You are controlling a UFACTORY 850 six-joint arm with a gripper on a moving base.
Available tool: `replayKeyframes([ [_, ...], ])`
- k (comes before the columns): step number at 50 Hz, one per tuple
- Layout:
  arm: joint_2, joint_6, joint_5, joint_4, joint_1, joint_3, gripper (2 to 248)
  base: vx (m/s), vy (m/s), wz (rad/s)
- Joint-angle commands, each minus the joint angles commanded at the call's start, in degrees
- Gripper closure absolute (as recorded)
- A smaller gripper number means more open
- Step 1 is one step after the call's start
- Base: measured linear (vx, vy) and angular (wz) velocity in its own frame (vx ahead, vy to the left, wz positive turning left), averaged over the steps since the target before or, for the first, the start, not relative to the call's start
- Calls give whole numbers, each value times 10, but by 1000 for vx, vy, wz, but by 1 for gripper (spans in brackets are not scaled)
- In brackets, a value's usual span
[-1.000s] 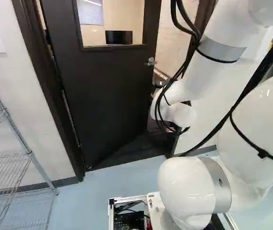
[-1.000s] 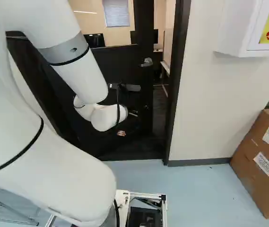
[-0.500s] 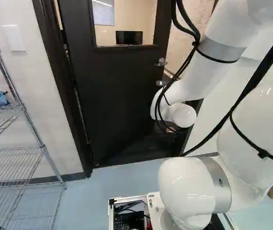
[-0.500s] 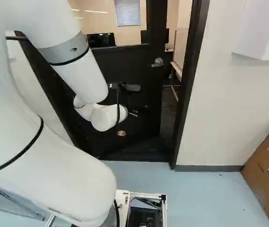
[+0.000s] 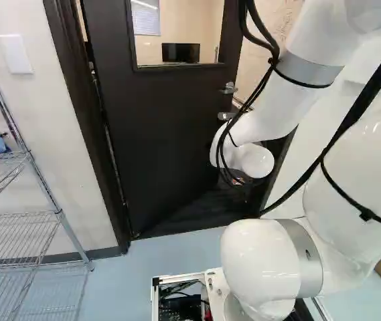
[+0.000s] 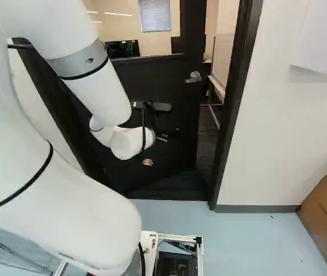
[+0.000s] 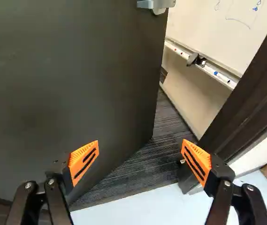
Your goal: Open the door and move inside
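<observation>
Wrist view shows the pincer [image 6: 147, 161] spread wide, gripping nothing, a part-open door [image 7: 67, 84] ahead

One door [image 5: 157, 134] has one handle [image 6: 193, 77] and one window [image 5: 200, 20]. Beyond the door are one blind [image 6: 155, 15], one whiteboard [image 7: 208, 23] and at least one monitor [image 6: 122, 49]. Left of it: one rack [image 5: 59, 214]; right: one cabinet [image 6: 325, 43], one box [image 6: 324, 210].
</observation>
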Motion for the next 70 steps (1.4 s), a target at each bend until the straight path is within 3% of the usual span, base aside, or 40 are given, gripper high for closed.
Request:
replayKeyframes([
  [70, 0, 0, 0, 0, 0, 0, 3, 152, 22, -11],
])
